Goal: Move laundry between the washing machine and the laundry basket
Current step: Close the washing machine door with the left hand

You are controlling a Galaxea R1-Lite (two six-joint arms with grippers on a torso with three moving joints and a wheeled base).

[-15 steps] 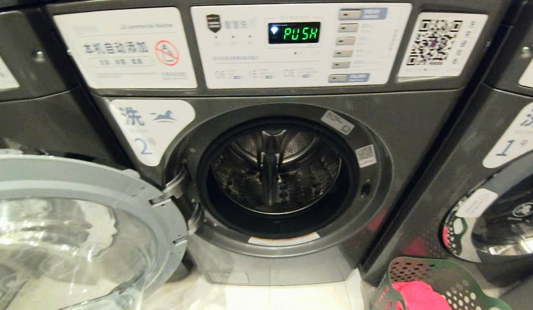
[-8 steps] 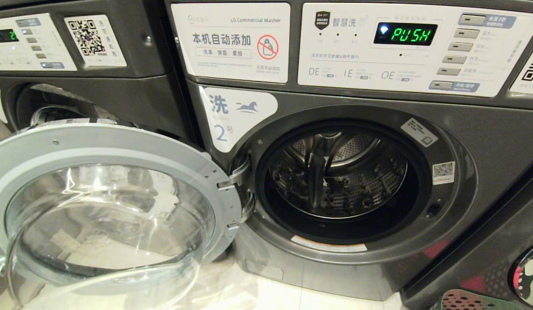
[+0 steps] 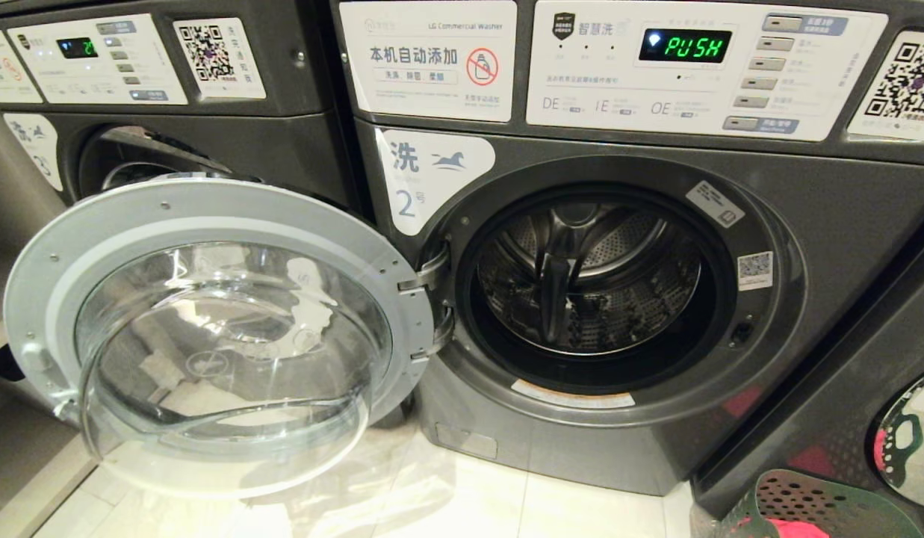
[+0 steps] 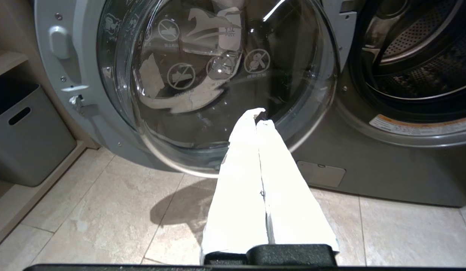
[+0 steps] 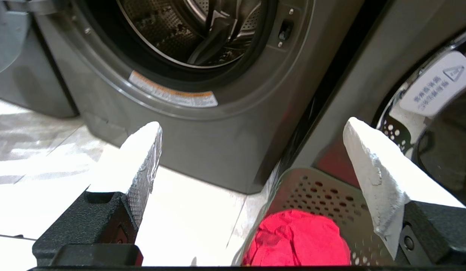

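Pale floor tiles (image 4: 104, 210) run beneath the washing machine (image 3: 805, 224), its door (image 4: 67, 94) swung wide ahead of the left end effector (image 4: 259, 116), whose fingers press together. Below the right end effector (image 5: 251, 128), fingers spread apart, red laundry (image 5: 297, 241) sits in the laundry basket (image 5: 323, 188).

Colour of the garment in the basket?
Bright red-pink garment, seen best in the right wrist view, in the green basket.

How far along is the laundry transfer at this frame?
Done: the washer door stands open, and the drum looks empty. In hand: nothing; the left gripper is shut and empty, the right gripper open above the basket. Left: the red garment lies in the basket.
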